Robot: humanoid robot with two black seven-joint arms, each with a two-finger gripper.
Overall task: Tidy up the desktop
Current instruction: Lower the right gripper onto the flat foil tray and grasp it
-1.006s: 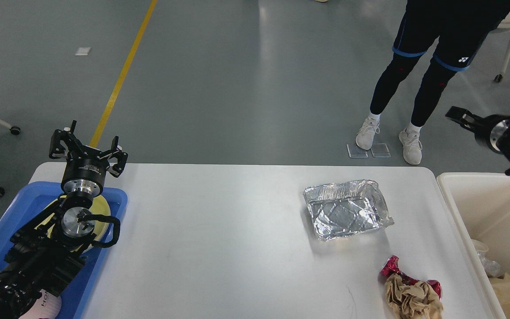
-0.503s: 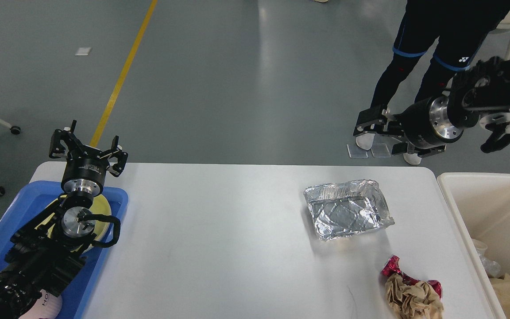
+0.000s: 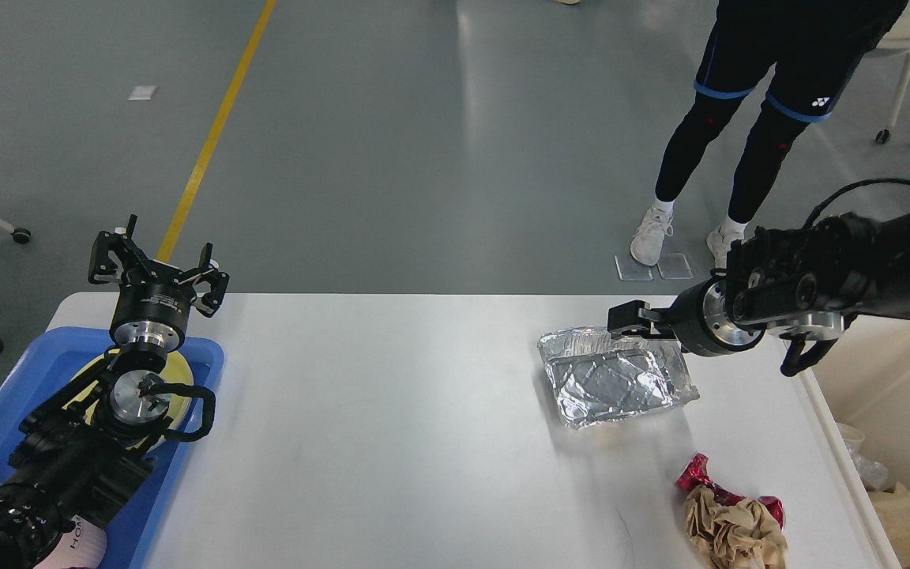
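Desktop [image 3: 392, 427], white and rigid, fills the middle; its clutter is light: a crumpled foil tray [image 3: 617, 379] far right, best pinched by its thin rim. Right gripper [image 3: 627, 320] reaches in pointing steeply down from the right to the tray's far edge, spread unclear; left gripper [image 3: 156, 265] hangs wide over the blue tray [image 3: 13, 387].

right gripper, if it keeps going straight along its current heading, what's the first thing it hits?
Probably the foil tray. The right gripper points steeply down and leftward, high over the tray's far rim. Its exact line is hard to judge: it may pass the rim and find only bare desktop beyond.
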